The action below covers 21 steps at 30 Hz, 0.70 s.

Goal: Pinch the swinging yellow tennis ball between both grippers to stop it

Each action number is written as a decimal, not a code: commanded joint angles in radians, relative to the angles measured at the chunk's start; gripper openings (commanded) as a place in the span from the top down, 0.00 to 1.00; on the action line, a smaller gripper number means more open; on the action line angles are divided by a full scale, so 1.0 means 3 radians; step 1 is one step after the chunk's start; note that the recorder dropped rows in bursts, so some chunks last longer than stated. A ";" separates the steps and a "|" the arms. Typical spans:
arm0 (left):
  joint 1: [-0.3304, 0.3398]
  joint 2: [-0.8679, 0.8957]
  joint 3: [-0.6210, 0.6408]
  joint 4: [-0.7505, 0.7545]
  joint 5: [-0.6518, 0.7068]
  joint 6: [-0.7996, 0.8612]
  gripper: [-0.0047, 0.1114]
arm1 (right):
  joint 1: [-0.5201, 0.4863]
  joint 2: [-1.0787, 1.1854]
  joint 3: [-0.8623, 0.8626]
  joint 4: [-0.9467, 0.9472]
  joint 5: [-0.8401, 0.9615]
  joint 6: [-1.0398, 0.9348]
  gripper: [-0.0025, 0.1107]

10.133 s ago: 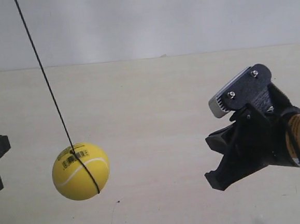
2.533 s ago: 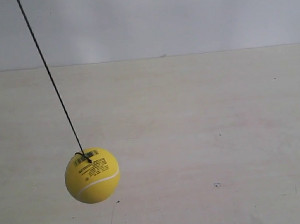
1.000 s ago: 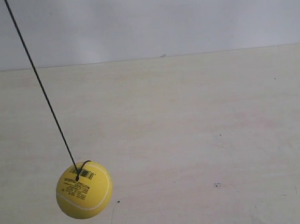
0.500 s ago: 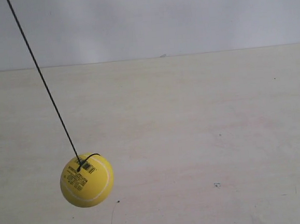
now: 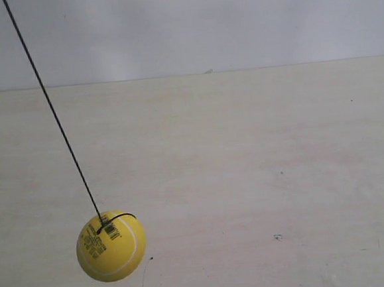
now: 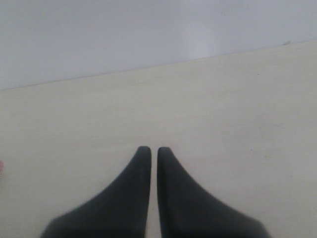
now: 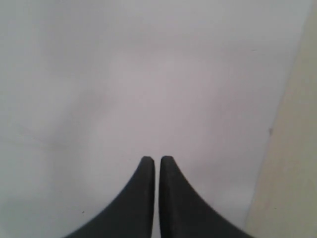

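Nothing of the task is done yet, as far as these pictures show: the yellow tennis ball (image 5: 111, 246) hangs free, with no arm near it.

Exterior view: the ball hangs low toward the view's left, on a thin black string (image 5: 51, 108) that runs up at a slant and out of the top of the picture. Its barcode and small print face the camera, and a short loop of string curls at the knot. Behind it are the pale table (image 5: 260, 165) and a grey-white wall (image 5: 202, 23). Neither arm is in this view. Because the string slants, I judge the ball to be off its rest line and probably swinging.

Left wrist view: the left gripper (image 6: 150, 150) points over the bare table toward the wall. Its two black fingers are drawn almost together with only a thin slit between them, and they hold nothing. The ball is not in this view.

Right wrist view: the right gripper (image 7: 154, 159) is also narrowed to a slit and empty. It faces the wall, with only a sliver of table in the picture and no ball.

All the work is left: both arms must come in on opposite sides of the ball and press it between them.

Only the exterior view shows the ball and string, and only the wrist views show the grippers and how they are set.
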 commanded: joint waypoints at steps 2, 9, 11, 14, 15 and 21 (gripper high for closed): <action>0.0009 -0.0010 0.0008 0.0000 -0.0001 0.0015 0.92 | -0.0007 0.0005 0.0060 -0.0150 0.0283 -0.0085 0.98; 0.0009 -0.0010 0.0008 0.0000 -0.0001 0.0015 0.92 | -0.0007 0.0005 0.0060 -0.0150 0.0527 -0.0132 0.98; 0.0009 -0.0010 0.0008 0.0000 -0.0001 0.0015 0.92 | -0.0007 0.0005 0.0060 -0.0150 0.0524 -0.0132 0.98; 0.0009 -0.0010 0.0008 0.0000 -0.0001 0.0015 0.92 | -0.0007 0.0005 0.0060 -0.0150 0.0524 -0.0132 0.98; 0.0009 -0.0010 0.0008 0.0000 -0.0001 0.0015 0.92 | -0.0007 0.0005 0.0060 -0.0150 0.0524 -0.0132 0.98; 0.0009 -0.0010 0.0008 0.0000 -0.0001 0.0015 0.92 | -0.0007 0.0005 0.0060 -0.0143 0.0524 -0.0132 0.98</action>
